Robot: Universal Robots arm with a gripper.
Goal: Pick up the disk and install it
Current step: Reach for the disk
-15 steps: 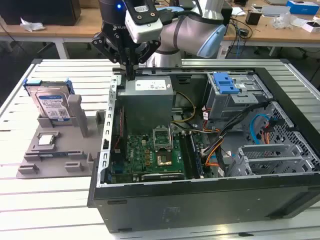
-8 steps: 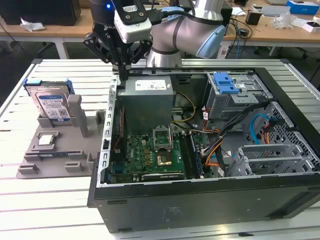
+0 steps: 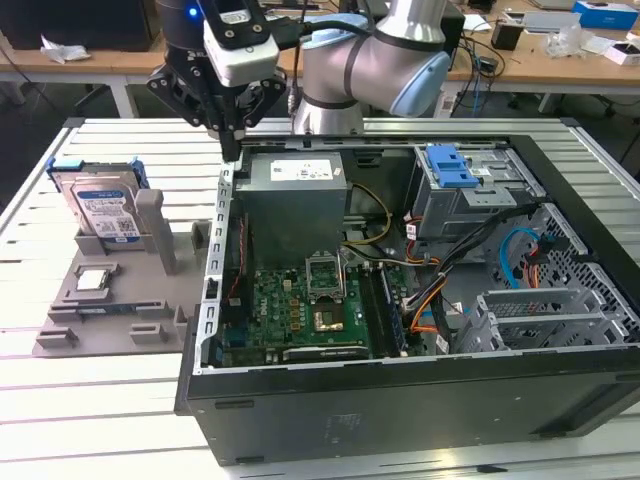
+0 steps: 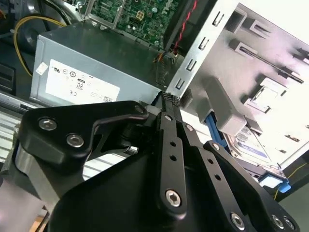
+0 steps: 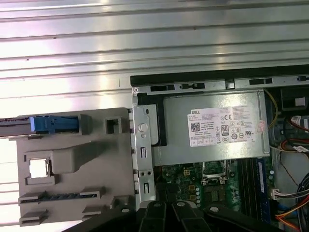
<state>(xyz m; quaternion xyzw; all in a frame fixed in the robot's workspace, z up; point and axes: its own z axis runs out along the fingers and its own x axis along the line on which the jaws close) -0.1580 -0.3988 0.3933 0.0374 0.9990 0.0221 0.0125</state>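
My pincer (image 3: 233,150) is pinched narrow. Its black metal fingers (image 4: 169,140) are drawn together to a point with nothing between them, and the tip pad shows a fine cross-hatched texture in the second wrist view. The pincer hangs over the far corner of the open computer case (image 3: 400,400) on the exterior view's left, right above the thin perforated sheet-metal wall. I cannot tell whether it touches that rim.

Just beside the tip, inside the case, sits the power-supply box (image 3: 295,195), a plain grey metal block with a white printed label on top. Nearer than that lies the green motherboard (image 3: 300,310), with its square CPU socket (image 3: 328,320) in the middle. Across the case, toward the exterior view's right, a blue plastic latch (image 3: 452,165) caps a grey metal drive cage (image 3: 470,200).

The disk (image 3: 102,210) is well apart from the pincer, outside the case on the exterior view's left. It stands on edge, leaning back, in a matte grey plastic fixture (image 3: 110,320). It is a flat silver rectangle with a blue-and-white label, framed by blue plastic rails. A small square CPU chip (image 3: 92,280) lies flat in a pocket of the same fixture, nearer than the disk. Everything rests on a table (image 3: 90,410) of ribbed aluminium slats.
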